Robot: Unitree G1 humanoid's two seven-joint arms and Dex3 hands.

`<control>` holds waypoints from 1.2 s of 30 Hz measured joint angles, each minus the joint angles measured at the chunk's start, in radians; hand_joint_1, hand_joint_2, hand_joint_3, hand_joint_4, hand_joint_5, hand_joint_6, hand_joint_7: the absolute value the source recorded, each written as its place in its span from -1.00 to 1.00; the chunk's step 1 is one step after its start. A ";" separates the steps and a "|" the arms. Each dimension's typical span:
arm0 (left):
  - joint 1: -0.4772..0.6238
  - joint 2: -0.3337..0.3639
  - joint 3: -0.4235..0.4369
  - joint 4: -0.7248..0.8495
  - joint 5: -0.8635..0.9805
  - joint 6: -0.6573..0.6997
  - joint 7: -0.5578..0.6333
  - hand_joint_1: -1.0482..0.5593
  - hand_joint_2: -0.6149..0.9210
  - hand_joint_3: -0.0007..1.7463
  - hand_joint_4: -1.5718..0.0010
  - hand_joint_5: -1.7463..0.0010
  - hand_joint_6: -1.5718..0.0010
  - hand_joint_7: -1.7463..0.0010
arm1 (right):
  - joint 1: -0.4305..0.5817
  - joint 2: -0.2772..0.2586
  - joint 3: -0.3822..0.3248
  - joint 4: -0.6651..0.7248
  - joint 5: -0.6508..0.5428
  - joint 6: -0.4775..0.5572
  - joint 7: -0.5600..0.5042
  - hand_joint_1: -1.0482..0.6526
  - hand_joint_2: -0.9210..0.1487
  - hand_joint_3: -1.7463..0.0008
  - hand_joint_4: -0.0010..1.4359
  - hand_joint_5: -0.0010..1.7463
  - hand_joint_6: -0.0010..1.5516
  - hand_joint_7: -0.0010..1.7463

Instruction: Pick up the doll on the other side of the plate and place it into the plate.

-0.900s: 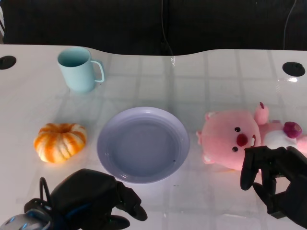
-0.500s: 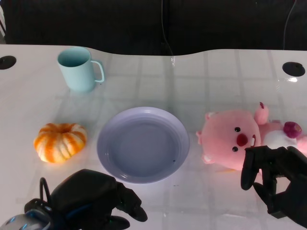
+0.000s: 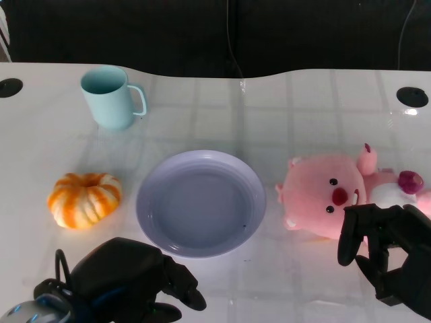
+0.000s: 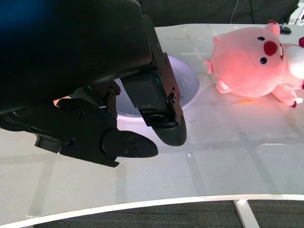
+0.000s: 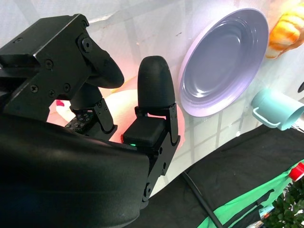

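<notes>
One doll [image 3: 337, 195], one plate [image 3: 201, 202], one mug [image 3: 111, 97], one pumpkin [image 3: 84, 199].

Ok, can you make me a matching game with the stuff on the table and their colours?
Things:
1. mug
2. plate
3. doll
4. pumpkin

Colours:
A. pink
B. orange and white
C. light blue-green
D. pale purple

Pairs: 1-C, 2-D, 3-A, 4-B
</notes>
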 measured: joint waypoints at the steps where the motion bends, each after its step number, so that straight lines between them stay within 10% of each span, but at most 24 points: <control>1: 0.000 0.000 0.000 0.000 0.000 0.000 0.000 0.00 1.00 -0.72 -0.01 -0.34 -0.39 1.00 | 0.000 0.000 0.000 0.001 0.000 -0.002 0.000 0.29 0.00 -0.51 0.15 0.99 0.02 0.63; 5: 0.000 0.000 0.000 0.000 0.001 -0.003 0.000 -0.01 1.00 -0.71 -0.02 -0.33 -0.39 1.00 | 0.000 0.001 -0.002 0.006 0.000 -0.021 -0.012 0.29 -0.01 -0.45 0.14 0.86 0.03 0.47; 12: 0.000 0.000 0.000 0.000 0.001 0.000 0.000 0.00 1.00 -0.72 -0.01 -0.34 -0.39 0.99 | 0.001 0.019 -0.023 0.005 -0.001 -0.029 -0.081 0.15 -0.74 0.53 -0.08 0.25 -0.03 -0.36; 19: 0.000 0.000 0.000 0.000 0.002 -0.004 0.000 0.00 1.00 -0.73 -0.02 -0.34 -0.39 0.99 | 0.000 0.030 -0.032 0.002 -0.073 -0.034 -0.153 -0.05 -0.98 0.83 -0.37 -0.34 -0.25 -0.93; 36: 0.000 0.000 0.000 0.000 0.004 -0.006 0.000 0.00 1.00 -0.73 -0.01 -0.36 -0.39 1.00 | -0.021 -0.022 0.002 -0.045 -0.368 0.142 -0.123 -0.41 -0.99 0.96 -1.00 -0.60 -0.76 -0.99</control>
